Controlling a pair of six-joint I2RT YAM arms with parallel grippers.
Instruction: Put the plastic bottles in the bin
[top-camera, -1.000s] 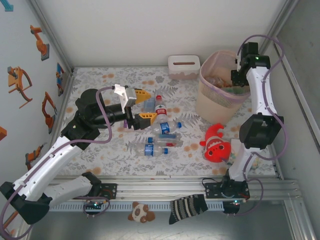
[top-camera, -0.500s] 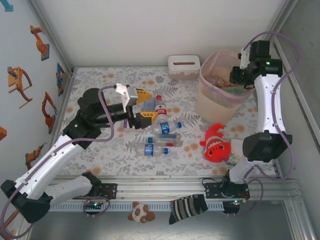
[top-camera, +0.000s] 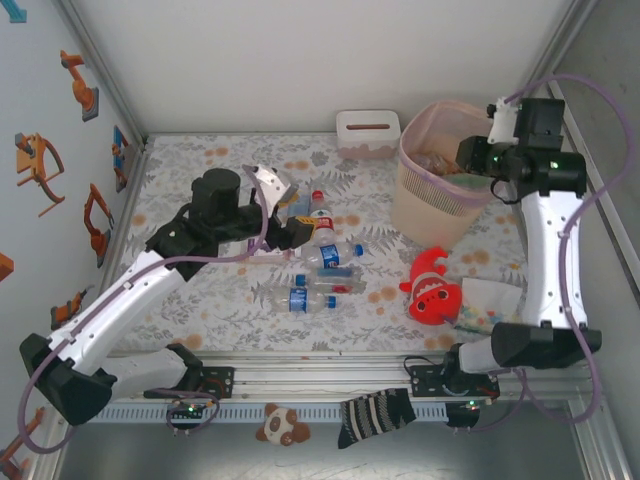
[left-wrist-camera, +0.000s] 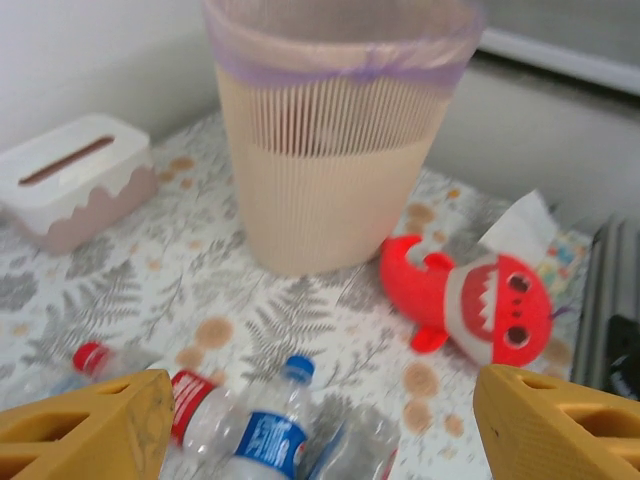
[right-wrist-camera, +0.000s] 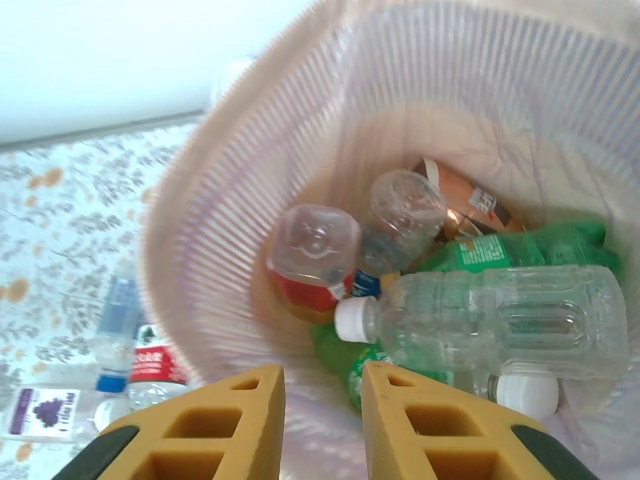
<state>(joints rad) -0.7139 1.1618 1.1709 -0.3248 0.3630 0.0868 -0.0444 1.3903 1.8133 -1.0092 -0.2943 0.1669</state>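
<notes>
Several clear plastic bottles lie mid-table, among them a red-labelled one (top-camera: 320, 212), a blue-labelled one (top-camera: 330, 255) and another blue-labelled one (top-camera: 300, 297). My left gripper (top-camera: 294, 212) hovers over the red-labelled bottle, open, with nothing between its yellow fingers (left-wrist-camera: 90, 425). Its wrist view looks past a blue-labelled bottle (left-wrist-camera: 265, 430) toward the bin (left-wrist-camera: 330, 170). My right gripper (top-camera: 468, 155) hangs above the bin (top-camera: 420, 165), shut and empty. Below it (right-wrist-camera: 322, 385), inside the bin (right-wrist-camera: 250, 200), lie several bottles: a big clear one (right-wrist-camera: 500, 320), a red-labelled one (right-wrist-camera: 315, 255) and green ones (right-wrist-camera: 520, 245).
A red clownfish plush (top-camera: 432, 290) lies right of the loose bottles, with a white cloth (top-camera: 490, 300) beside it. A white tissue box (top-camera: 367, 130) stands at the back, left of the bin. Enclosure walls stand on three sides.
My right arm has lifted and swung right, its gripper closing over the bin. My left arm has reached forward and tipped its gripper down over the bottles, jaws narrowing slightly.
</notes>
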